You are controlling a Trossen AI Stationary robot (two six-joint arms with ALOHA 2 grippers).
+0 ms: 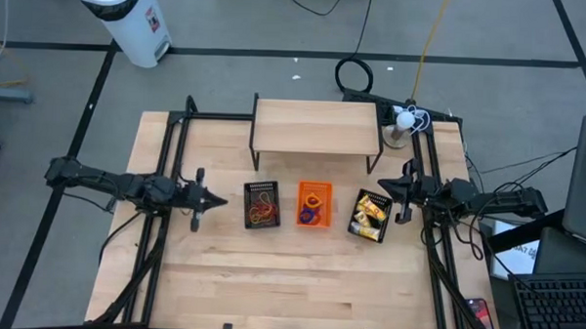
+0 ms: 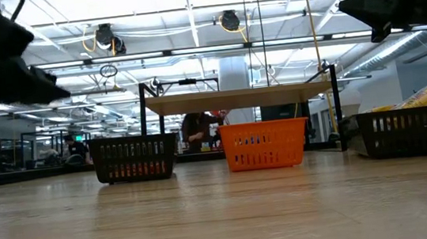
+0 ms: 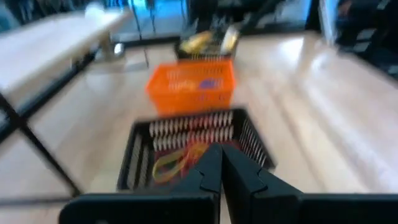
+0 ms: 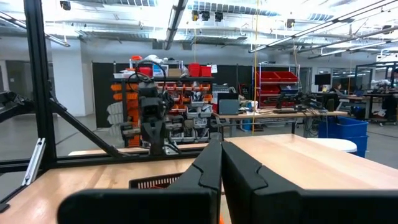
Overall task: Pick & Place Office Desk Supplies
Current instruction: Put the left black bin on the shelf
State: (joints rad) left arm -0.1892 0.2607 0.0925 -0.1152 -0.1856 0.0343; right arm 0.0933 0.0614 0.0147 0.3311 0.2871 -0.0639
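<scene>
Left tray: I see the black mesh tray (image 1: pixel 262 204) on my left holding a tangle of red, orange and tan rubber bands (image 1: pixel 263 208).
Middle tray: the orange tray (image 1: pixel 313 204) holds the small rings (image 1: pixel 314 206), blue, purple and orange among them.
Right tray: the second black mesh tray (image 1: pixel 371 215) sits slightly turned and holds the yellow pieces (image 1: pixel 373 209), which rise above its rim in the low view.
Row: the three trays stand in a line in front of the small wooden shelf (image 1: pixel 317 126), apart from one another.
Left gripper: my left gripper (image 1: pixel 214 200) hangs just beside the left tray, above the table; its fingers are pressed together and hold nothing.
Right gripper: my right gripper (image 1: pixel 405 192) hangs near the right tray's outer side; its fingers meet too, with nothing between them.
Open room: the table (image 1: pixel 289 282) in front of the trays is bare wood up to the near edge.
Edges: black frame rails (image 1: pixel 164 228) run along both sides of the table, under the arms.
</scene>
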